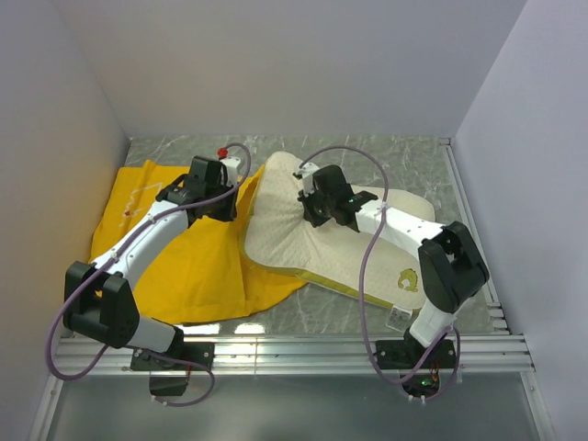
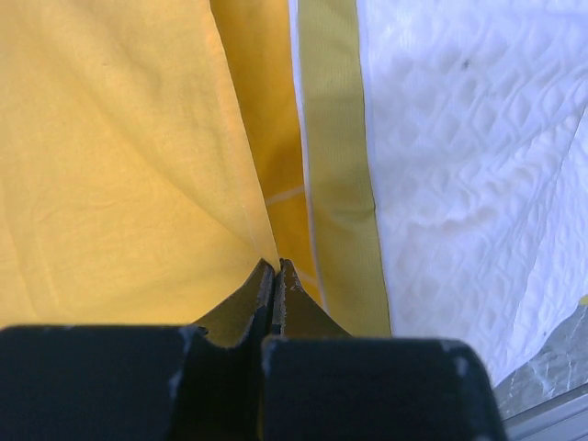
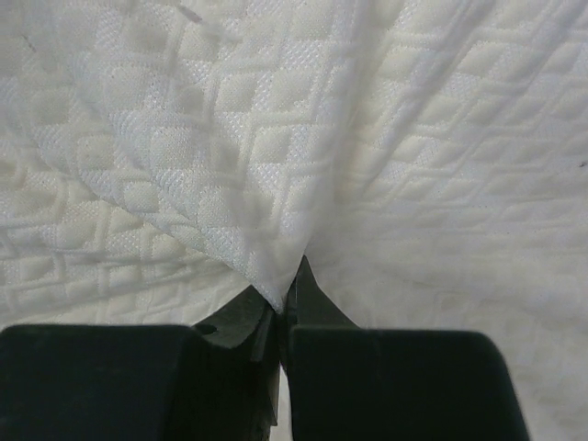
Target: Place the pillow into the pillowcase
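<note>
The cream-white quilted pillow lies across the middle right of the table, its left part over the yellow pillowcase. Its yellow logo shows near the right corner. My left gripper is shut on a fold of the pillowcase right beside the pillow's yellowish side edge. My right gripper is shut on a pinched fold of the pillow's cover on the pillow's top face. In the left wrist view the pillow fills the right side.
The pillowcase spreads flat to the left, reaching the left wall. A small red fitting sits on top of my left gripper. Metal rails run along the near edge, and a rail strip runs along the right side.
</note>
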You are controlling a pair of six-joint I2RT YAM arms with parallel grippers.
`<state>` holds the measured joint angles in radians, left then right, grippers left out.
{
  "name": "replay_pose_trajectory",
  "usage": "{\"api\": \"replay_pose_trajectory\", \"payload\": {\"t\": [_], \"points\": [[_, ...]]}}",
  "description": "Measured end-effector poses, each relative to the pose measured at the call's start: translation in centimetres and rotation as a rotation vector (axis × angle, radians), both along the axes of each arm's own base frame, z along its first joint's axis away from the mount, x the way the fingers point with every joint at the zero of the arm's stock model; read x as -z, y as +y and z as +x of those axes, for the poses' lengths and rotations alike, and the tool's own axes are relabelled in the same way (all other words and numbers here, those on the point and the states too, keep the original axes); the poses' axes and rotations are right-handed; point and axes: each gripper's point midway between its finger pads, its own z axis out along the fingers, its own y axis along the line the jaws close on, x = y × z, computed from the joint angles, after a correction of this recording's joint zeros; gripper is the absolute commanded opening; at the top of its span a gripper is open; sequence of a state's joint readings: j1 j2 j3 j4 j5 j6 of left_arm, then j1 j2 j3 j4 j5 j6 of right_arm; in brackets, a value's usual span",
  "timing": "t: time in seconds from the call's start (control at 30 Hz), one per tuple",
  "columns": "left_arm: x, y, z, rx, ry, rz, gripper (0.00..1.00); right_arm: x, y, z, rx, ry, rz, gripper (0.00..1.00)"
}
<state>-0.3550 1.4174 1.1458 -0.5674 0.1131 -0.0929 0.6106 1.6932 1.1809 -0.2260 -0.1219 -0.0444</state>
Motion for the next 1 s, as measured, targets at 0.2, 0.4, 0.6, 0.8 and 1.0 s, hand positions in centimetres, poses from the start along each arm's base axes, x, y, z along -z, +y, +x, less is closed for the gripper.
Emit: {"api": "replay_pose_trajectory", "payload": {"t": [0.2, 0.4, 0.6, 0.8, 1.0], "points": [[-0.1, 0.5, 0.2, -0.015, -0.001, -0.004, 0.0, 0.6, 1.6, -3.5, -0.23, 0.044, 0.019, 0.0], [-1.1, 0.8, 0.1, -0.016, -0.023, -0.024, 0.0, 0.1, 1.3, -9.1, -0.571, 0.084, -0.019, 0.0], [-2.4, 0.0, -0.5, 0.027, -0.045, -0.069, 0.0, 1.0, 0.6, -13.1, -0.879, 0.131, -0.164, 0.0], [-1.8, -0.4, -1.7, 0.078, -0.027, -0.085, 0.0, 2.5, 1.1, -12.7, -1.008, 0.161, -0.288, 0.0], [-0.6, -0.3, -3.5, 0.116, -0.004, -0.091, 0.0, 2.0, 2.1, -9.1, -1.01, 0.159, -0.336, 0.0]]}}
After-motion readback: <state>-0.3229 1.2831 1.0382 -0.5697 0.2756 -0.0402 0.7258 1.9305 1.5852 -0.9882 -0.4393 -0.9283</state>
